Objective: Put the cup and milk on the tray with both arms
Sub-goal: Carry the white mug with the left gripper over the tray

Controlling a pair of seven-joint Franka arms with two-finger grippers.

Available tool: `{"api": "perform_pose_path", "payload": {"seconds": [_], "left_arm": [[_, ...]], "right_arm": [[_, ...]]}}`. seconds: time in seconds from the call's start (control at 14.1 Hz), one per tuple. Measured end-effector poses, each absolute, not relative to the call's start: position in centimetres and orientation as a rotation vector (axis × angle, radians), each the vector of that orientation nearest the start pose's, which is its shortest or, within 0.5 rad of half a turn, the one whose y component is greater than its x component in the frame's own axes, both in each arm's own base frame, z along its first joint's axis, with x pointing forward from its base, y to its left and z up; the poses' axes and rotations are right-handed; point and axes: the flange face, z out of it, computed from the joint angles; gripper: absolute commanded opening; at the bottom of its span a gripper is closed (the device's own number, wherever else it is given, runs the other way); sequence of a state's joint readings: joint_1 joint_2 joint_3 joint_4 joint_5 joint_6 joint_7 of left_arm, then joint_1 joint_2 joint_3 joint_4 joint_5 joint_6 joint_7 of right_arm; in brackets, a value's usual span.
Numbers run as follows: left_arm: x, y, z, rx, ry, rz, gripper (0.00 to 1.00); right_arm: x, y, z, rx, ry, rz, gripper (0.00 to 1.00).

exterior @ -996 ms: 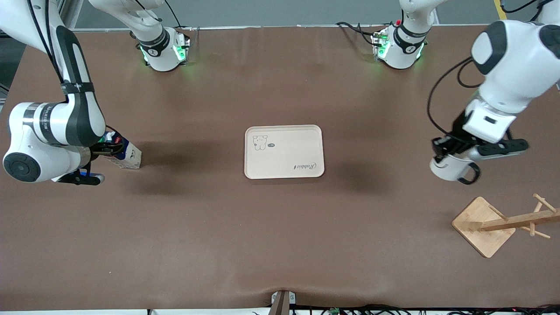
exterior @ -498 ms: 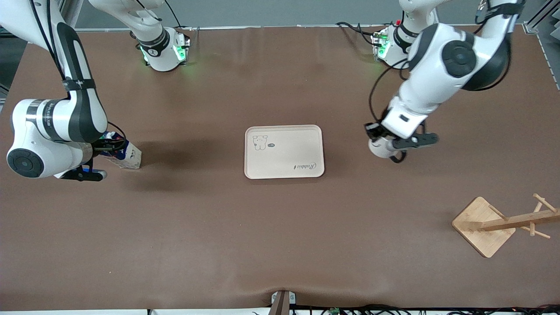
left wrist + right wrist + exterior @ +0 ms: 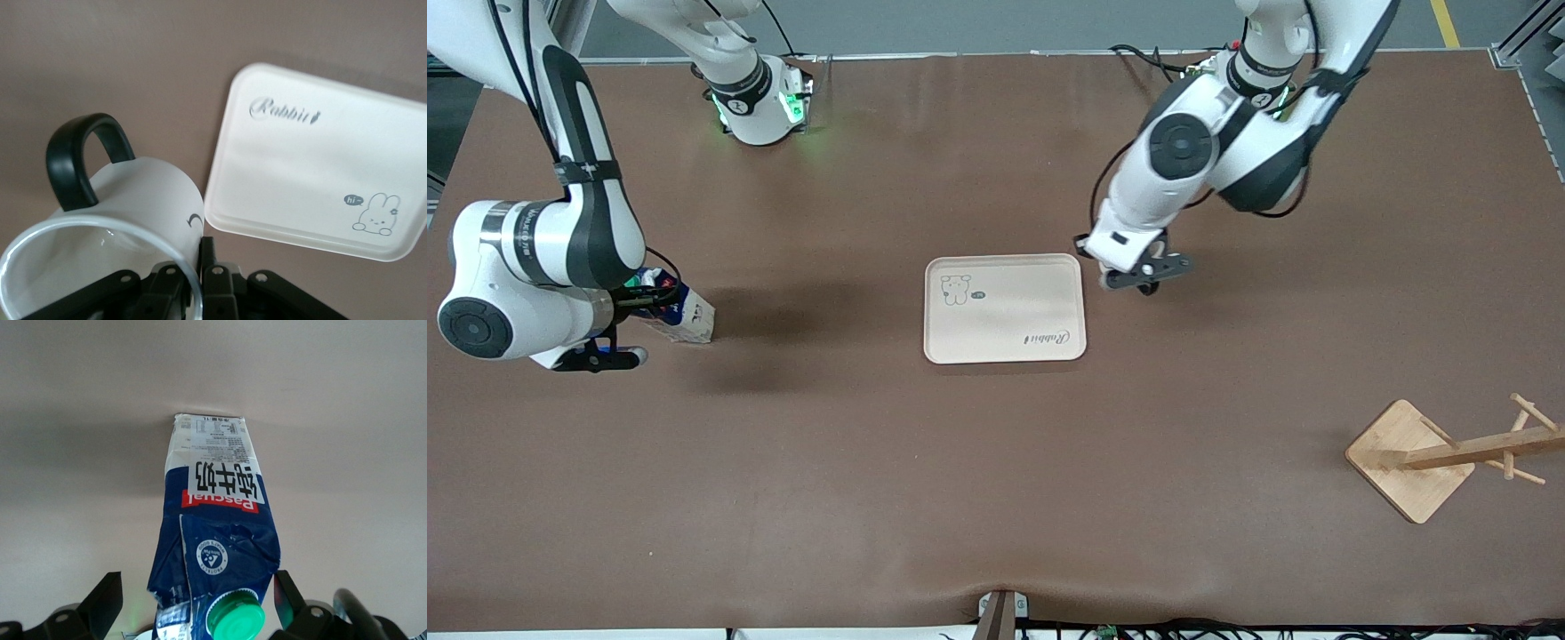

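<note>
The cream tray [image 3: 1005,308] lies mid-table and also shows in the left wrist view [image 3: 313,167]. My left gripper [image 3: 1134,277] hangs over the table just beside the tray's edge toward the left arm's end. It is shut [image 3: 197,259] on the rim of the tilted white cup [image 3: 133,200], whose black handle sticks out; in the front view the cup [image 3: 1114,282] is mostly hidden by the hand. The milk [image 3: 685,316] stands on the table toward the right arm's end. My right gripper [image 3: 643,298] is open [image 3: 197,597] around the milk's top [image 3: 217,513], beside the green cap.
A wooden mug rack [image 3: 1409,458] stands upright on its base near the front corner at the left arm's end. Brown table surface [image 3: 996,462] stretches between the tray and the front edge.
My left arm carried the cup from the left arm's end of the table to just beside the tray. My right arm barely shifted at the milk, which stayed in place.
</note>
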State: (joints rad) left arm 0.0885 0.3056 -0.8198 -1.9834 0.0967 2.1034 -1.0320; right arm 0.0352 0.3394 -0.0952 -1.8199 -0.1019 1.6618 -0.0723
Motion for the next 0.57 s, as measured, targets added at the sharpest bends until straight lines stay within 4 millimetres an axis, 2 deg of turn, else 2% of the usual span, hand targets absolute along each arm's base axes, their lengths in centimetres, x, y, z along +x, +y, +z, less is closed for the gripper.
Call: {"api": "perform_pose_path", "payload": {"seconds": [0.21, 0.28, 0.36, 0.43, 0.5, 0.57], "left_arm": [[44.8, -42.4, 32.5, -3.123, -0.468, 0.300, 0.00], [45.2, -43.7, 31.6, -3.118, -0.490, 0.299, 0.00], [45.6, -44.8, 30.4, -3.110, -0.510, 0.300, 0.00], [45.8, -45.8, 29.1, -3.103, -0.521, 0.312, 0.00], [45.9, -46.6, 27.8, -3.095, -0.520, 0.328, 0.00], [45.9, -47.3, 26.7, -3.088, -0.514, 0.341, 0.00]], "right_arm": [[56.6, -5.0, 30.7, -3.123, -0.110, 0.793, 1.00], [56.4, -5.2, 30.3, -3.118, -0.114, 0.798, 0.73], [56.2, -5.3, 30.1, -3.115, -0.116, 0.803, 0.33], [56.1, -5.4, 30.1, -3.113, -0.117, 0.809, 0.05], [56.0, -5.3, 30.2, -3.107, -0.116, 0.826, 0.00], [55.8, -5.3, 30.3, -3.100, -0.116, 0.846, 0.00]]}}
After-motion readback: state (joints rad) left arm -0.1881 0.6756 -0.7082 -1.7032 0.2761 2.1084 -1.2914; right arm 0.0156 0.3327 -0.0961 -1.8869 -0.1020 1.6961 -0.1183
